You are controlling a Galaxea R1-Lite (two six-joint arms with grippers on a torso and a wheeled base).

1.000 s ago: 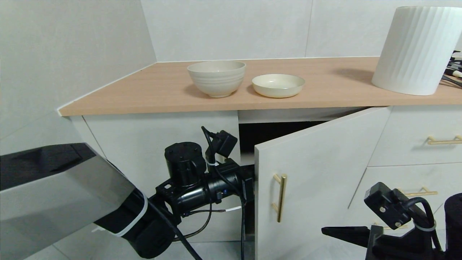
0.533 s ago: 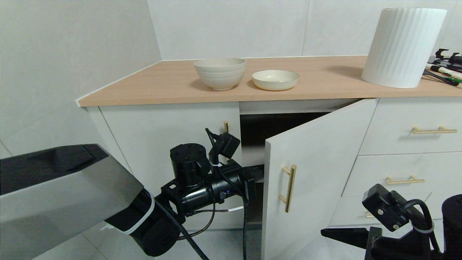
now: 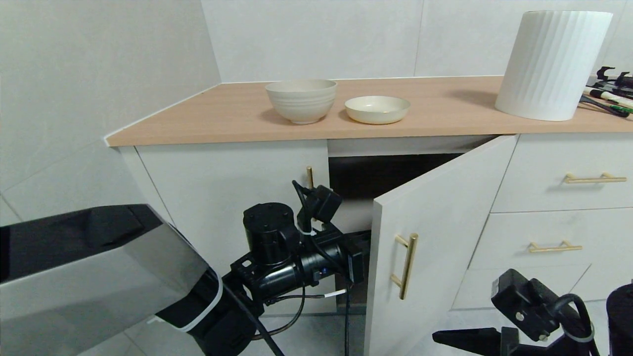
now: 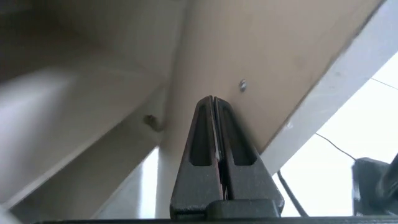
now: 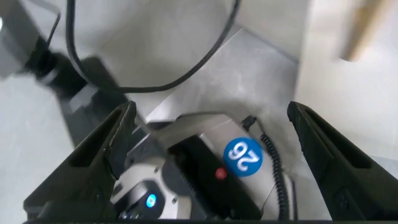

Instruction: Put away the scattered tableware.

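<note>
Bowl (image 3: 300,100) and shallow dish (image 3: 377,109) stand upright, mouths up, on the wooden countertop (image 3: 445,116). The dish is just beside the bowl at its 3 o'clock, not touching it. Both are round with no long axis, and their row runs 9 to 3 along the counter. A white ribbed container (image 3: 553,64) stands well apart at the dish's 3 o'clock. Beyond it a clutter of dark tools (image 3: 607,91) is cut off by the frame edge and hard to identify. At the dish's 6 o'clock the cabinet door (image 3: 435,222) hangs ajar, its gold handle (image 3: 406,267) upright. The cabinet's inside is dark and nothing in it can be made out. The left gripper (image 4: 213,118) has its fingers pressed together, holding nothing, close against the door's inner face; whether it touches I cannot tell. From the head its tip is hidden behind the door's edge. The right gripper (image 5: 210,118), at the door's 5 o'clock and cut off by the frame's bottom, has its fingers spread wide, empty.
</note>
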